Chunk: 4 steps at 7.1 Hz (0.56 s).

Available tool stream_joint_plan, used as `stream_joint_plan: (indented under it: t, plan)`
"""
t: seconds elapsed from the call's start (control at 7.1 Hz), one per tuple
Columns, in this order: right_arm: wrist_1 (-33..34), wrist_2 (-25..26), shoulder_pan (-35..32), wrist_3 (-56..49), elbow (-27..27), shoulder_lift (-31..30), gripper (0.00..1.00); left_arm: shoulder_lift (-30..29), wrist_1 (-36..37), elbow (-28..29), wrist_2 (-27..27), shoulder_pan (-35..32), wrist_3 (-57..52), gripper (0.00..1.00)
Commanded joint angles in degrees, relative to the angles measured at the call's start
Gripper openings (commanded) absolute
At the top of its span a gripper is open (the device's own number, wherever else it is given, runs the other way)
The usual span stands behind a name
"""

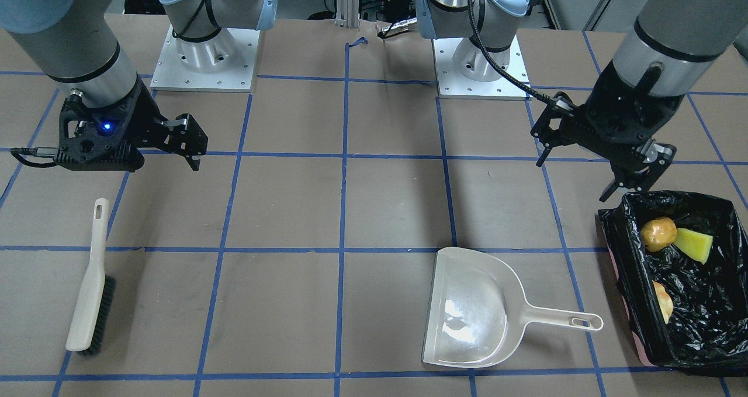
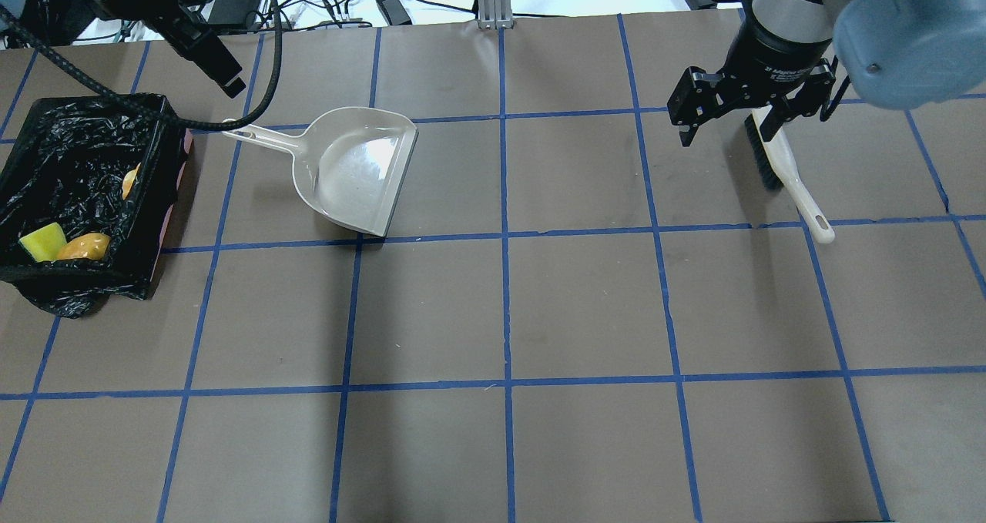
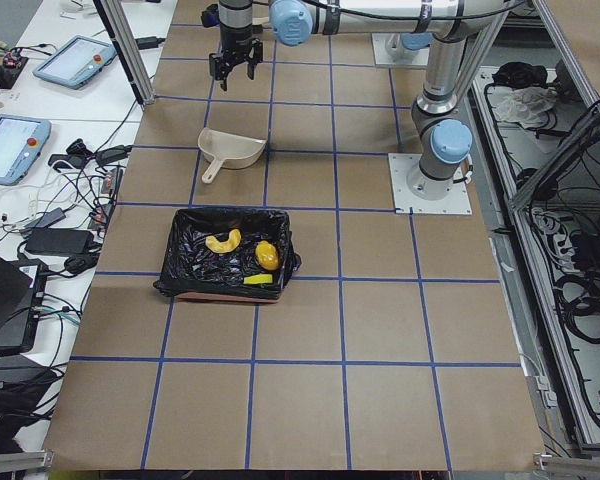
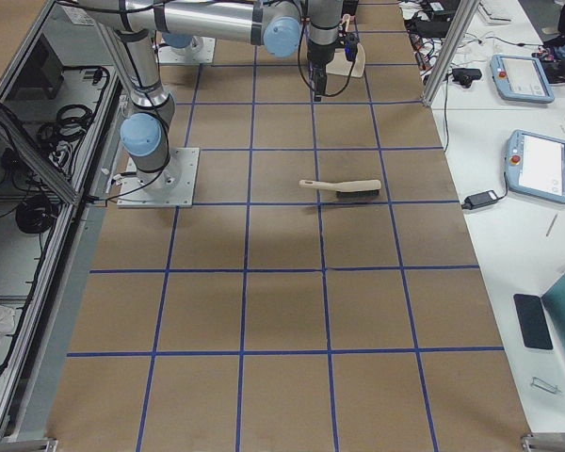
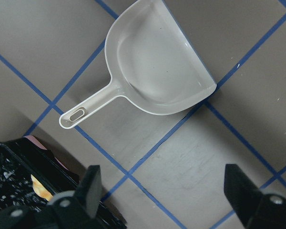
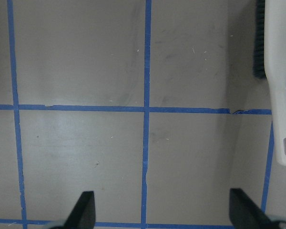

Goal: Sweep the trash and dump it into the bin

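trash: all 3 pieces in bin (image 1: 620, 256): potato lump (image 1: 658, 233), yellow-green wedge (image 1: 693, 244), melon-rind slice (image 1: 663, 301)
dustpan (image 1: 470, 309): empty, flat on table, near bin
brush (image 1: 90, 286): flat on table, not held
left gripper (image 5: 164, 191): open, empty, high over table beside bin
right gripper (image 6: 164, 210): open, empty, beside brush
progress: sweep and dump look done; likely just retract
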<state>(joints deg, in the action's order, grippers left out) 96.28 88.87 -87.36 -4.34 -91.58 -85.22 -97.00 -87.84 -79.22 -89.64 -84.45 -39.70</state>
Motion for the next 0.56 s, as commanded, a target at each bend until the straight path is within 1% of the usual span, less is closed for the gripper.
stream_joint_plan:
  t: [0.0,0.14,0.28,0.42]
  plan:
    - [0.05,-0.19,0.0,0.03,0.0,-0.12,1.0,4.69,-0.58,-4.6,0.42,-2.29,20.19,1.0]
    - [-0.04,-0.1,0.0,0.12,0.0,-0.03,1.0,6.1,-0.58,-6.28,3.38,-2.55,29.06,1.0]
    - [0.05,-0.02,0.0,0.12,0.0,-0.12,1.0,7.25,-0.92,-7.95,3.85,-2.56,31.76,1.0]
    - [0.05,-0.1,0.0,0.12,0.0,-0.12,1.0,8.65,-1.28,-10.31,3.85,-2.56,31.96,1.0]
